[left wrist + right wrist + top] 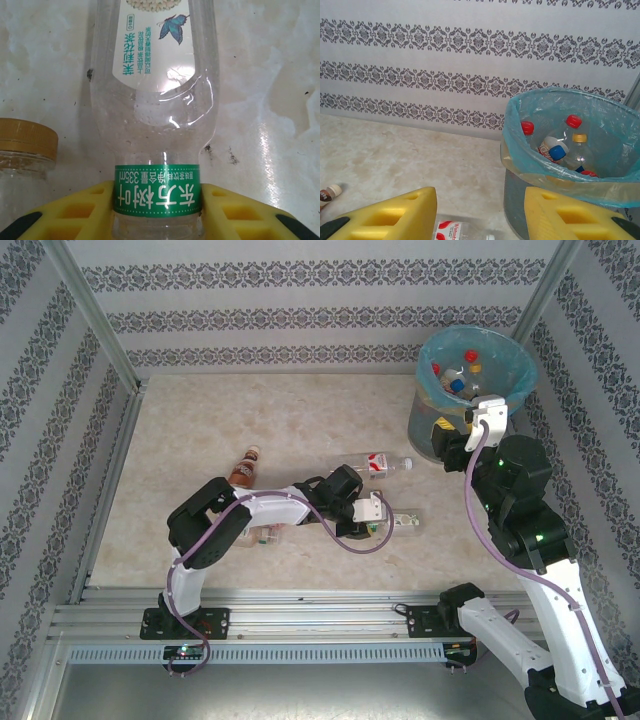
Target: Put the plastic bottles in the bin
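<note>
A clear plastic bottle (155,115) with a white butterfly label and a green neck band lies on the table. My left gripper (157,196) is shut on that green band, its yellow fingers (85,207) pressing both sides. From above, this bottle (406,522) lies just right of the left gripper (383,522). My right gripper (480,205) stands open and holds nothing, just in front of the bin (520,200). The blue-lined bin (432,420) holds several bottles (555,150). A red-label bottle (380,464) lies on the table left of the right gripper (455,442).
A brown bottle (245,468) lies at the mid left. Another bottle (265,535) rests under my left arm. A gold-capped bottle (25,142) sits just left of the held one. Patterned walls close in the table on three sides.
</note>
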